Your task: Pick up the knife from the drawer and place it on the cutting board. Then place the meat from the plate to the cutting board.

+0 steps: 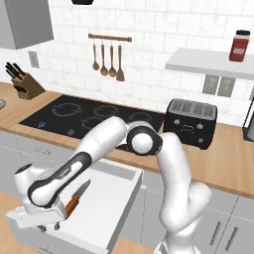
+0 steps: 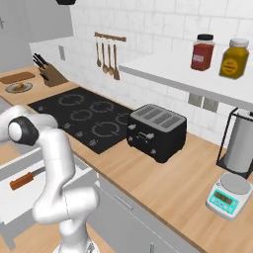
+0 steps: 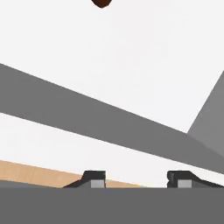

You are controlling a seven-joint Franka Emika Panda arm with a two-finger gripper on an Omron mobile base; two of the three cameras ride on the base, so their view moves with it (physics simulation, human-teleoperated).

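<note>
While your end effector hung low over the front lip of the open drawer, its two fingertips stood well apart with nothing between them. The knife lay flat on the drawer floor just beyond your hand, orange-red handle toward the front and blade pointing back to the desk. In the hand view the handle end showed at the far top edge, so your approach line sat short of it.

Risks noted: a descent from this position would likely strike the drawer front or bare floor. A grasp taken on the blade could let the knife slip.

Farther off, the plate with the meat and the cutting board sat by the knife block, well apart from the drawer; you faced a long carry.
</note>
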